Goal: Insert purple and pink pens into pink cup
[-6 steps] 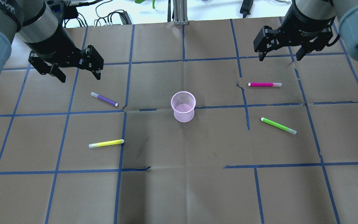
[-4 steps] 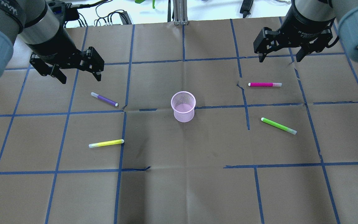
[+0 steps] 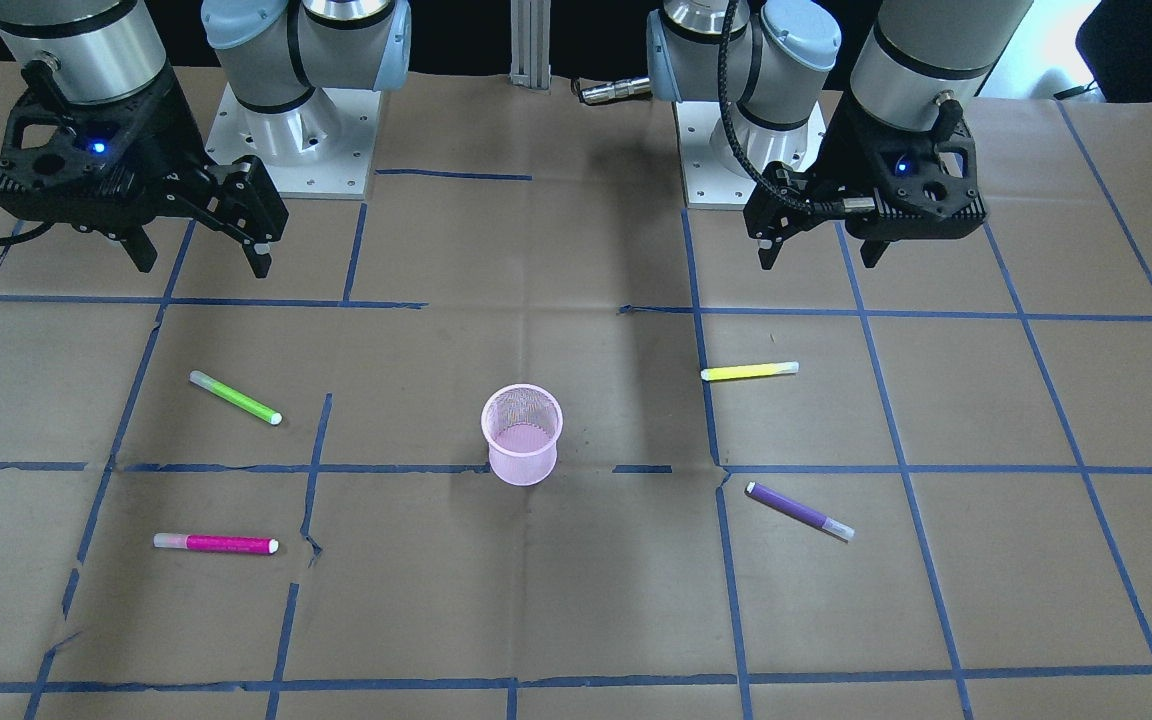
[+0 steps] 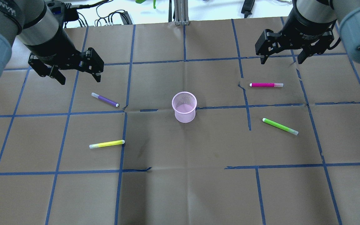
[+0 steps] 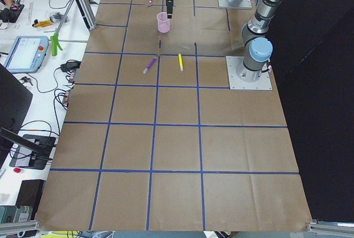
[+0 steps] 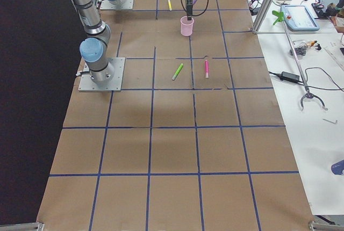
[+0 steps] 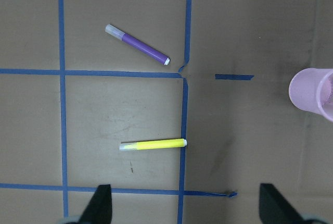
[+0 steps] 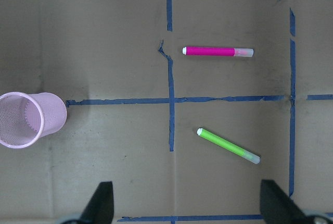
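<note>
While both arms hang above the brown-papered table [image 4: 180,193], I read the scene from the overhead view as follows. 1 – the pink cup [image 4: 184,107], a mesh pot, stands upright at the middle of the blue-taped grid, mouth up, its base at a tape line. 2 – the purple pen [image 4: 105,100] lies flat on the robot's left side of the cup, angled, well apart from it. 3 – the pink pen [image 4: 266,85] lies flat on the robot's right side, nearly level across the view and well apart from the cup. The 2 other markers lie flat on the paper too: a yellow pen [image 4: 107,144] on the purple pen's side and a green pen [image 4: 280,126] on the pink pen's side. The left gripper [image 4: 80,80] hangs near the purple pen with its jaws spread wide and nothing between them; its wrist camera shows 2 dark fingertips [image 7: 101,203] far apart at the bottom edge, with the purple and yellow pens in view. The right gripper [image 4: 280,62] hangs near the pink pen, likewise released and holding nothing; its wrist camera shows spread fingertips [image 8: 101,200] and the pink and green pens.
</note>
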Controlling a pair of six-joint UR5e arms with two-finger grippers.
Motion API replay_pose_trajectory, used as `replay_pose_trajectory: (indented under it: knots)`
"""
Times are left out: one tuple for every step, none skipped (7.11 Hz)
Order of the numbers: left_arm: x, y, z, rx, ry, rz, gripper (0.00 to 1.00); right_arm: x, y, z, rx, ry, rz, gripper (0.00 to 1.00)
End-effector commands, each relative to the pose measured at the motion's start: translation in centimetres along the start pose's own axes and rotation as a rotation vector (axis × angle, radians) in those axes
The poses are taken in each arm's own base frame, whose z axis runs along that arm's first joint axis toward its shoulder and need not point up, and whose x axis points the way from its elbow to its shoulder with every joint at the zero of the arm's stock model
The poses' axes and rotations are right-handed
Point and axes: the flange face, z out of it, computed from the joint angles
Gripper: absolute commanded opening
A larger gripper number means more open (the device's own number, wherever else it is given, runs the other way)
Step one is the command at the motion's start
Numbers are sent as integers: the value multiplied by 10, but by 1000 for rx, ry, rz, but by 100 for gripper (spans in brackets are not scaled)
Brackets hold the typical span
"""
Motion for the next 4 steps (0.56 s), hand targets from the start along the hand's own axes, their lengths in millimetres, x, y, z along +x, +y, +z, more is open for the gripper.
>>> replay_pose_trajectory:
  knots:
    - [0,1,2,-6,0,0,98,2,-3,2,7,6,-141,100]
    - [0,1,4,-9,3,0,98,3,-10,21,-25,0,-248,100]
    - [0,-1,7,-13,1,0,98,3,-20,50,-46,-11,-358,100]
    - [0,0,6,-10,1,0,98,4,-29,68,-26,-2,-519,100]
